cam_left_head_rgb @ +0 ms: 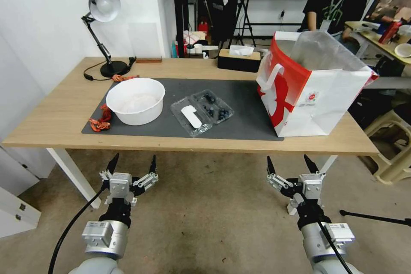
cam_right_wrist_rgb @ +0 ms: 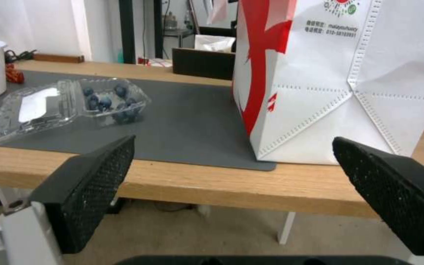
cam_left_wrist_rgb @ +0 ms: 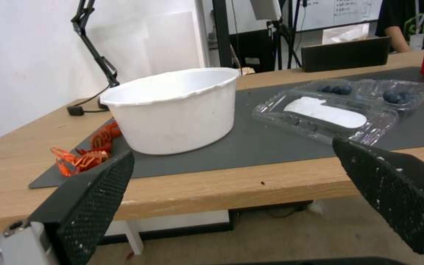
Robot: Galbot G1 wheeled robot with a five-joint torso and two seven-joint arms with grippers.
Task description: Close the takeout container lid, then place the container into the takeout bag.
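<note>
Head view shows me both arms hanging below the table (cam_left_head_rgb: 51, 128) edge, left end effector (cam_left_head_rgb: 132, 165) and right end effector (cam_left_head_rgb: 290, 164) spread wide and holding nothing. My container (cam_left_head_rgb: 202, 112) lies open on the dark mat (cam_left_head_rgb: 248, 111), up and forward of both, between the bowl (cam_left_head_rgb: 135, 100) and the bag (cam_left_head_rgb: 314, 83). Its lid (cam_left_head_rgb: 191, 117) is the half toward the bowl. Its long axis runs diagonally, near-left to far-right. I judge the left arm slightly nearer.

white wall (cam_left_head_rgb: 43, 17) | wooden table (cam_left_head_rgb: 51, 115) | desk lamp (cam_left_head_rgb: 102, 6) | brown floor (cam_left_head_rgb: 214, 214)
</note>
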